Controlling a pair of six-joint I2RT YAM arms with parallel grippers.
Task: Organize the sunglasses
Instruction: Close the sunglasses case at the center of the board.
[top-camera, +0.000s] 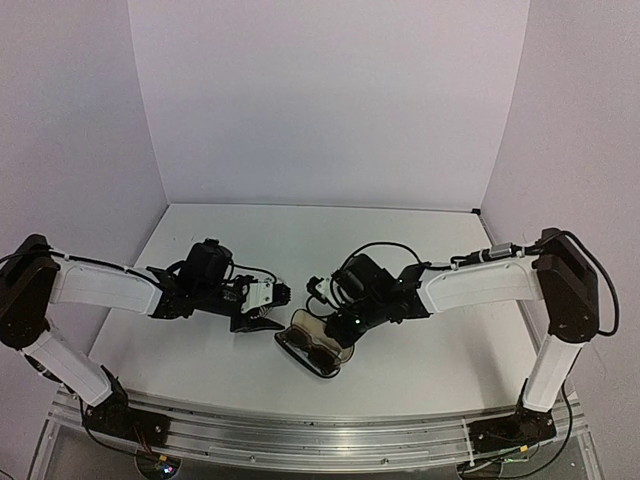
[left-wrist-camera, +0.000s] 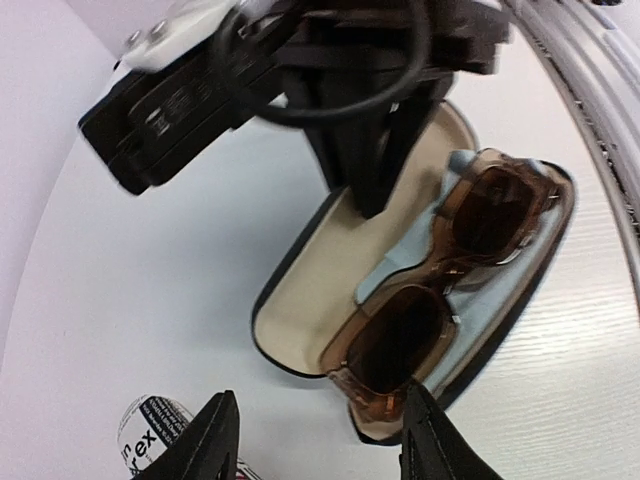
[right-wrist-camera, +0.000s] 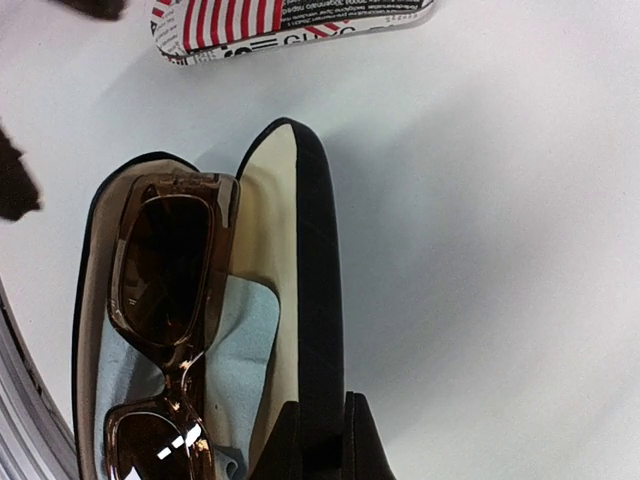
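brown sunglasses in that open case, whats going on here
The brown sunglasses lie on a blue cloth inside an open black case. The right claw pinches the edge of the raised lid, seemingly ready to close it. The left claw hangs open close by, holding nothing, next to a striped case.
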